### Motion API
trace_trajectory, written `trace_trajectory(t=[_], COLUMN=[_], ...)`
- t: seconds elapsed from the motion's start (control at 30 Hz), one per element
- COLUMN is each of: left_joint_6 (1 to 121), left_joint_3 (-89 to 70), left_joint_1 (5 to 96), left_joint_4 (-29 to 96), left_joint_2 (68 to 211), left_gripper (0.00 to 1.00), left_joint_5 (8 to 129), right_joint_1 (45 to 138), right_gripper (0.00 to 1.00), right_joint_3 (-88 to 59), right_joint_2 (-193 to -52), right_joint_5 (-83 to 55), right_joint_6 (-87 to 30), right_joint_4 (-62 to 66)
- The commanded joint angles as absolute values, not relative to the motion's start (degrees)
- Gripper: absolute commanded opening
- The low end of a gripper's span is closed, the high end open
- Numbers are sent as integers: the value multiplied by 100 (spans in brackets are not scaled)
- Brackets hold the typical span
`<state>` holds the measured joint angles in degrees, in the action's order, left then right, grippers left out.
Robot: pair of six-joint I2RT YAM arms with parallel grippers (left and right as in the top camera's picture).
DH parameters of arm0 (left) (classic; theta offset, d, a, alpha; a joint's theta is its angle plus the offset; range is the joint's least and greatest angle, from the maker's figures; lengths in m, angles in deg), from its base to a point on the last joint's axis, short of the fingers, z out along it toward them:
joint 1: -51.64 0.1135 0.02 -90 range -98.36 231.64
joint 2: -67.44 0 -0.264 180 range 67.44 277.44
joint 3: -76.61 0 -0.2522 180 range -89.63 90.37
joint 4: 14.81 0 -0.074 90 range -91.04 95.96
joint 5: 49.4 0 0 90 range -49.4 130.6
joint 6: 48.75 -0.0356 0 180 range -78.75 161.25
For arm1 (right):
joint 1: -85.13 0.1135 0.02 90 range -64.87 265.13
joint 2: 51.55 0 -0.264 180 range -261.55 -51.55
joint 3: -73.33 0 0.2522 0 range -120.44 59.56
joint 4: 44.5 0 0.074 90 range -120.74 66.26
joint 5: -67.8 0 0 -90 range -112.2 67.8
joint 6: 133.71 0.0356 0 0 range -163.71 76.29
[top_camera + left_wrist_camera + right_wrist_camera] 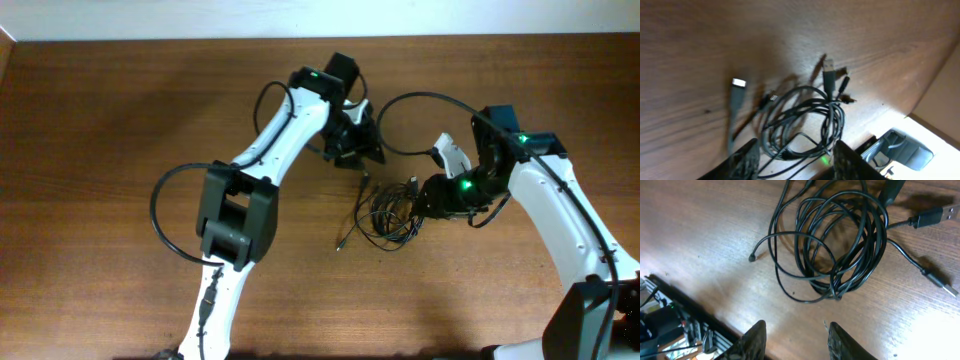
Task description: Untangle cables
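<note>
Overhead, the cable tangle [390, 212] lies on the table [120, 110] a little right of centre. It is a loose coil stretched roughly from 12 to 6 o'clock, with one thin end trailing off toward 7 o'clock. The left fingers [355, 150] hang at about 11 o'clock from it. The right fingers [428, 195] sit just beside it at 3 o'clock, and that arm looks to me the nearer to the coil's body. From the right wrist, the right fingers [797, 342] stand apart and empty, with the cable tangle [840, 245] straight ahead at 12 o'clock and a USB plug [935, 216] poking out at 2 o'clock. The left fingers [797, 165] are apart too, gripping nothing, the lowest loops reaching down near the gap between them
</note>
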<state>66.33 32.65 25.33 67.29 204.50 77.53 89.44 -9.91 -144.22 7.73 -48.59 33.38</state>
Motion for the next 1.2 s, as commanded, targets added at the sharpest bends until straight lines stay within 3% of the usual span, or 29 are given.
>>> trace_trajectory(t=[0.0, 0.17, 0.43, 0.73, 0.9, 1.07, 1.1, 1.17], left_joint_6=[6384, 6237, 5826, 4926, 4998, 5706, 5721, 6030], left_joint_3=[3342, 3342, 3309, 3243, 2843, 2367, 2325, 2316], left_joint_1=[2494, 1989, 1611, 1165, 1165, 1167, 1167, 1180], left_joint_4=[6869, 6792, 6493, 6500, 6266, 5770, 5652, 5619], left_joint_2=[20273, 20275, 20275, 20277, 20286, 20286, 20286, 20286], left_gripper=[45, 40, 36, 47, 45, 25, 12, 0], left_joint_5=[7349, 6306, 6339, 6492, 6475, 5981, 5981, 5745], right_joint_1=[8929, 8962, 9427, 9423, 9423, 9423, 9423, 9423], right_gripper=[40, 40, 40, 42, 42, 46, 46, 46], right_joint_3=[-580, 152, 495, 504, 504, 504, 504, 504], right_joint_2=[-14409, -14417, -14461, -14468, -14472, -14472, -14472, -14472], right_joint_5=[706, 706, 258, 255, 258, 258, 258, 258], right_joint_6=[-4682, -4171, -3979, -3979, -3976, -3979, -3979, -3979], right_joint_4=[3086, 2144, 1397, 1419, 1423, 1425, 1427, 1447])
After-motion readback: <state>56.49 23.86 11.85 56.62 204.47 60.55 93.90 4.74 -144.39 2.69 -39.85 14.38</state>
